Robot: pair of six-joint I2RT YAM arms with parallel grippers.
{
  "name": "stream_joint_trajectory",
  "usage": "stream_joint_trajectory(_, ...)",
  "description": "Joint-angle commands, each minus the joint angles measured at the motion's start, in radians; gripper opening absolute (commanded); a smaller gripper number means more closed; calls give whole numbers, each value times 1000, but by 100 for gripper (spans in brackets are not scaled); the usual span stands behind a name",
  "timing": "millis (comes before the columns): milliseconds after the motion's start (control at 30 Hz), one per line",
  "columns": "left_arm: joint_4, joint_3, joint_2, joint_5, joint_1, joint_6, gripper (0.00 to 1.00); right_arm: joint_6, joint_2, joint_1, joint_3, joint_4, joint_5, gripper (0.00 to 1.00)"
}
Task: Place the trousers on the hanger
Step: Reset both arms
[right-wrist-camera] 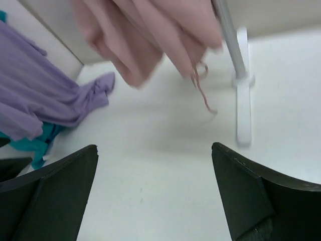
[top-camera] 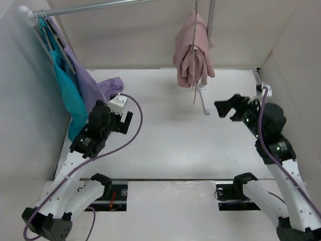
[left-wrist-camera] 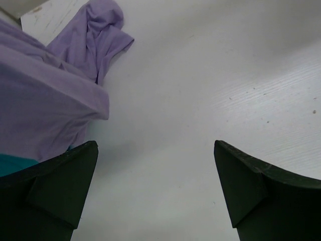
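Only blurred lower folds of the trousers [right-wrist-camera: 150,30] show, top cut off.

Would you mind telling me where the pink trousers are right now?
In the top view the trousers hang bunched at upper centre, clear of the table, beside the upright pole and above its white foot, beyond and left of the right gripper.
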Motion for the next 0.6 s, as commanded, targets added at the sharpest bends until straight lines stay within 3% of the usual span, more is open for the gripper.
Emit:
stream_joint_trajectory(0, 39, -61, -22, -66, 30, -38, 100, 203, -138, -12, -215, -4, -4, 100)
stream_joint_trajectory(67, 50, -78, -31, -75, 43, -38, 100, 283, -256, -12, -334, -19, -4, 100)
stream_joint_trajectory(200, 91, -106, -32, -96, 96, -53, 100, 311, -382, -12, -391, -111, 47, 100)
stream_joint_trajectory(333, 116, -106, -32, -87, 199, -76, 100, 320, -406, -12, -363, -251, 179, 100)
stream_joint_trajectory(567, 139, -135, -42, -69, 230, -86, 100, 311, -416, -12, -395, -222, 177, 100)
